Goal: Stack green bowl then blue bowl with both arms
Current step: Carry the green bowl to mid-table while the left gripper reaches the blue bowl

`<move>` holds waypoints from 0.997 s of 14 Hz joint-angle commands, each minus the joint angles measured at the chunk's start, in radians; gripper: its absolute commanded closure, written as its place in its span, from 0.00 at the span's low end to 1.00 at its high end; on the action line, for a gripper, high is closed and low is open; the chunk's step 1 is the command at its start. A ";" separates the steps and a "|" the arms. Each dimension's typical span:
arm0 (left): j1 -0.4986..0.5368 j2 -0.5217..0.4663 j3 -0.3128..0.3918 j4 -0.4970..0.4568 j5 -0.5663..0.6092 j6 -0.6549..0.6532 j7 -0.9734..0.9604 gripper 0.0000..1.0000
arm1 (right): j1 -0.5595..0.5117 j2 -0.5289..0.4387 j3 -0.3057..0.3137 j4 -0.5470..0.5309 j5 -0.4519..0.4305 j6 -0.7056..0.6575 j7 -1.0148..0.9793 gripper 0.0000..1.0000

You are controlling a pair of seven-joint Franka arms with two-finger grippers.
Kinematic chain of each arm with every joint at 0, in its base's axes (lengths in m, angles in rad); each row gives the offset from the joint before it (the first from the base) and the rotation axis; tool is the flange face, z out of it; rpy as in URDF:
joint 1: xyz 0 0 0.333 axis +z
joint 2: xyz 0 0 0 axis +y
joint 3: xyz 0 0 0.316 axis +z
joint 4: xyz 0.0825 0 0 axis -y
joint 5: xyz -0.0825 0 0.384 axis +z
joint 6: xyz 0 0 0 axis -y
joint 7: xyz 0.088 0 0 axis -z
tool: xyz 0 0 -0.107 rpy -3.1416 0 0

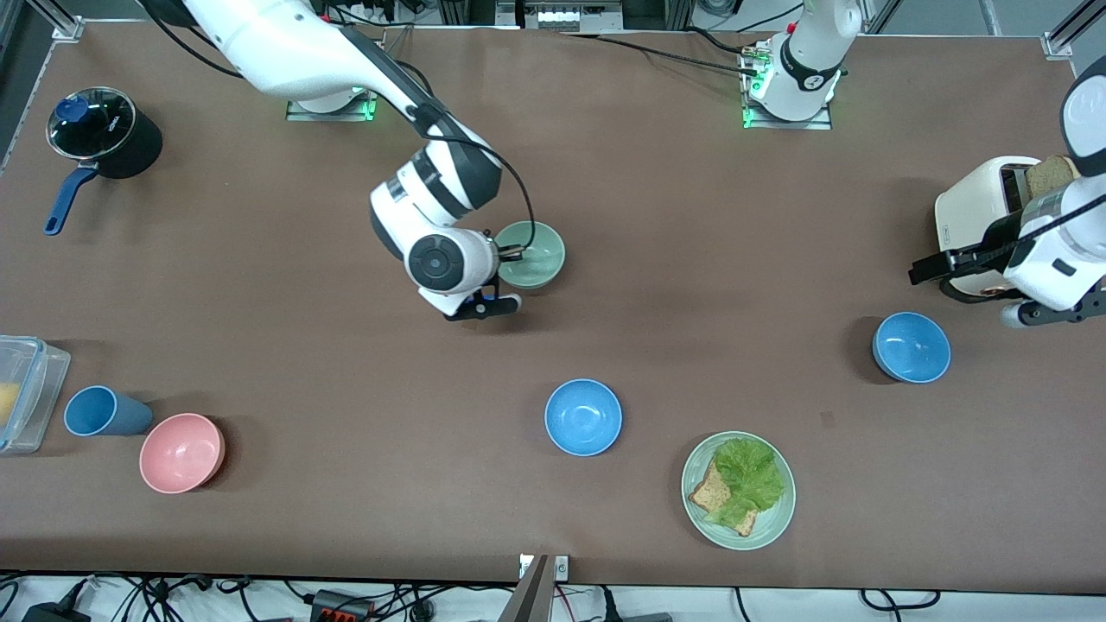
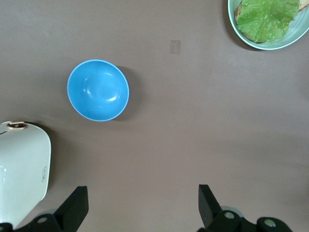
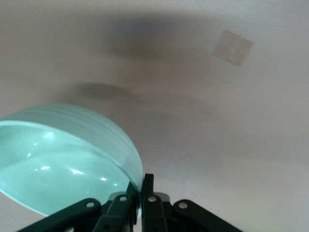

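Note:
The green bowl (image 1: 533, 254) is near the table's middle, and my right gripper (image 1: 510, 253) is shut on its rim on the side toward the right arm's end. In the right wrist view the fingers (image 3: 150, 186) pinch the bowl's wall (image 3: 63, 159), and the bowl looks tilted, a little off the table. One blue bowl (image 1: 583, 417) sits nearer the front camera. A second blue bowl (image 1: 911, 347) sits toward the left arm's end. My left gripper (image 1: 1045, 313) hangs open and empty beside that second blue bowl (image 2: 98, 90), with its fingers wide apart (image 2: 143, 193).
A white toaster (image 1: 985, 207) with a bread slice stands beside the left gripper. A pale green plate (image 1: 691, 484) holds lettuce and toast. A pink bowl (image 1: 181, 452), a blue cup (image 1: 105, 412), a clear container (image 1: 22, 389) and a black pot (image 1: 104, 134) stand at the right arm's end.

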 commanded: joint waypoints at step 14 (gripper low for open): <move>0.094 0.344 -0.011 0.128 0.223 0.167 0.184 0.00 | 0.012 -0.001 -0.013 0.134 0.040 -0.032 0.032 0.00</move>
